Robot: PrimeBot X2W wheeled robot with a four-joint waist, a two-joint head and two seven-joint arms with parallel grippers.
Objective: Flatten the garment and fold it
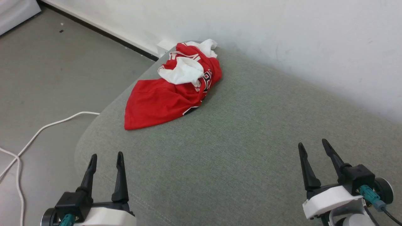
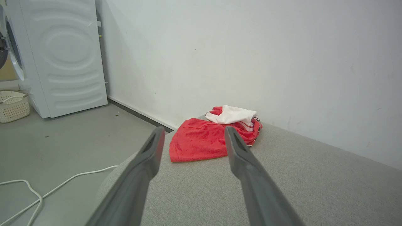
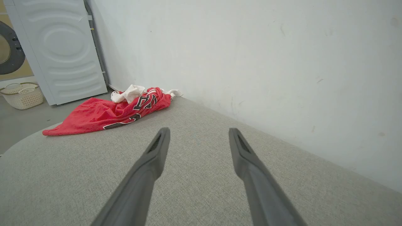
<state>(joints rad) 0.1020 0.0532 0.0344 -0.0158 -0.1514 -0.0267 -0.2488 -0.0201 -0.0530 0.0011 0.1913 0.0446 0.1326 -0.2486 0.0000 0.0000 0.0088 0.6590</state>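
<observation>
One garment (image 1: 163, 100) (image 2: 201, 142) (image 3: 94, 116) is seen, crumpled in a heap at the far left corner of the grey fabric-covered tabletop (image 1: 238, 141), close to the wall (image 1: 298, 37). Its shape is largely lost in the folds: white cloth is bunched on top of the red, and it cannot be told whether one sleeve or two are shown. The black, white-outlined print is partly buried and cannot be read. Two grippers are counted, each with two dark fingers. The left gripper (image 1: 106, 154) (image 2: 194, 128) and the right gripper (image 1: 312, 142) (image 3: 198, 129) are both held with fingers apart and nothing between them, well apart from the garment. Their bodies are cut off by the bottom edge of the head view. One white cable (image 1: 47, 127) (image 2: 62, 185) is laid on the floor and is cut off at the left edge. One washing machine (image 2: 62, 56) (image 3: 62, 53) and one pale basket (image 2: 12, 106) (image 3: 22, 95) are only partly framed.
</observation>
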